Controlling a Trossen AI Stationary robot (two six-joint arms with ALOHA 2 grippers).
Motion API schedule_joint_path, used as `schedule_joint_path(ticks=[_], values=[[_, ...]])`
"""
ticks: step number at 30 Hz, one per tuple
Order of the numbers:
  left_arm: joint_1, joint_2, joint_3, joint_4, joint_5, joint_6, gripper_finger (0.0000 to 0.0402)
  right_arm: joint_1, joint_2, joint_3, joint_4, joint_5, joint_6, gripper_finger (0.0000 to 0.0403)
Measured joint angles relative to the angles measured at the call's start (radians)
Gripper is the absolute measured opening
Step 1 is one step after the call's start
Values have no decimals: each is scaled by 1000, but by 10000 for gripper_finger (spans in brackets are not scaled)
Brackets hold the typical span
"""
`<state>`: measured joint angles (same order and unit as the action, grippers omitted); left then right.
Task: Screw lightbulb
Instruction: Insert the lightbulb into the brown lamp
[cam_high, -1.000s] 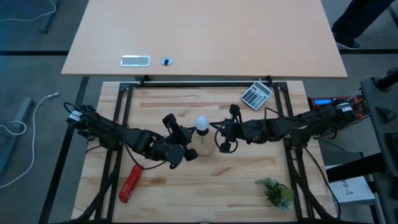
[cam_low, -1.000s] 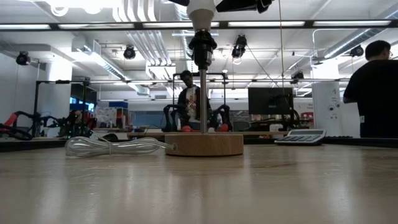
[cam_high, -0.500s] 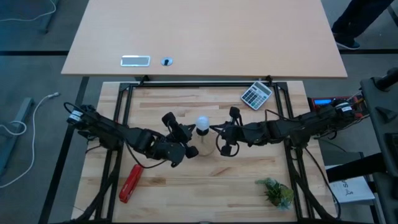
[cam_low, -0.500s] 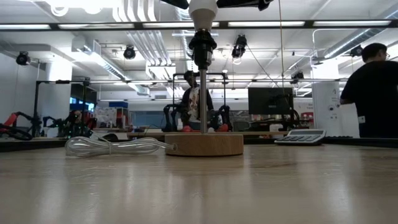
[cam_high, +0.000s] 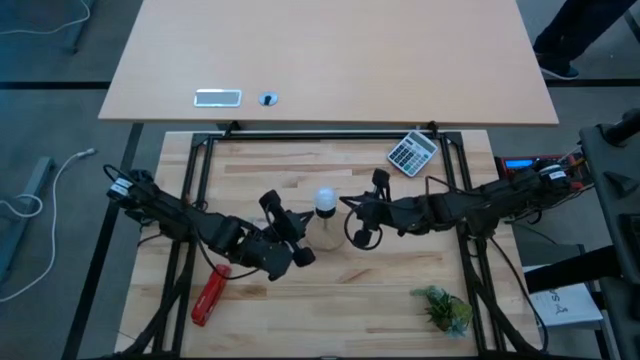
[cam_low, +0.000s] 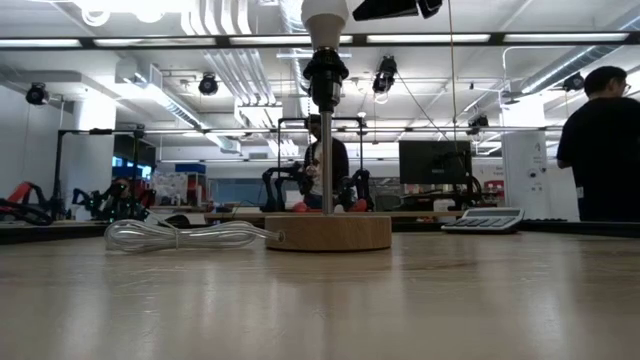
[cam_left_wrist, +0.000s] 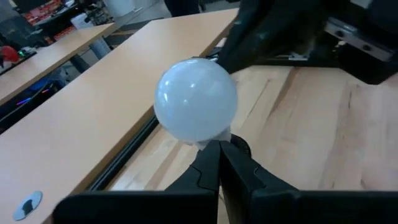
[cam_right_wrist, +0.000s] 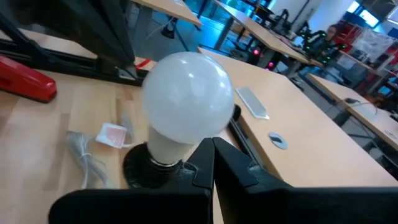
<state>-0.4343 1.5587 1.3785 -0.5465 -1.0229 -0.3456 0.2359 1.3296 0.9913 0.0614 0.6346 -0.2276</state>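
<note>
The left gripper (cam_high: 298, 247) sits a little left of the middle of the wooden table (cam_high: 420, 270), its fingers pressed together on nothing and pointing toward the lamp. In the left wrist view those closed fingertips (cam_left_wrist: 219, 163) aim at the neck of the lightbulb (cam_high: 324, 199) but appear just clear of it.

The lightbulb stands near the table's centre, upright in the black socket (cam_low: 325, 72) at the top of the lamp's thin pole, which rises from the round wooden base (cam_low: 328, 231). The right wrist view shows the white neck meeting the socket with no screw thread in sight, so the bulb looks seated, or very nearly.

The right gripper (cam_high: 352, 222) lies just right of the bulb, also clenched and empty; its fingertips (cam_right_wrist: 214, 155) point at the globe without visibly touching it.

Judging from this, the step in hand is the tail of the screwing: the bulb is in, and neither gripper has hold of it. If another turn is wanted, a gripper must first spread its fingers, close round the globe and twist gently while the base stays put; otherwise both arms can draw away.
</note>
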Motion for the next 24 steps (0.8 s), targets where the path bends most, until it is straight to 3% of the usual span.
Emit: schedule_joint_path(ticks=[5,24], values=[[13,-1,0,0,-50,25,0,-1,0,0,5,3,-5,0],[92,20,0,16,-21,56,0,0,-2,0,34,-43,-37,0]])
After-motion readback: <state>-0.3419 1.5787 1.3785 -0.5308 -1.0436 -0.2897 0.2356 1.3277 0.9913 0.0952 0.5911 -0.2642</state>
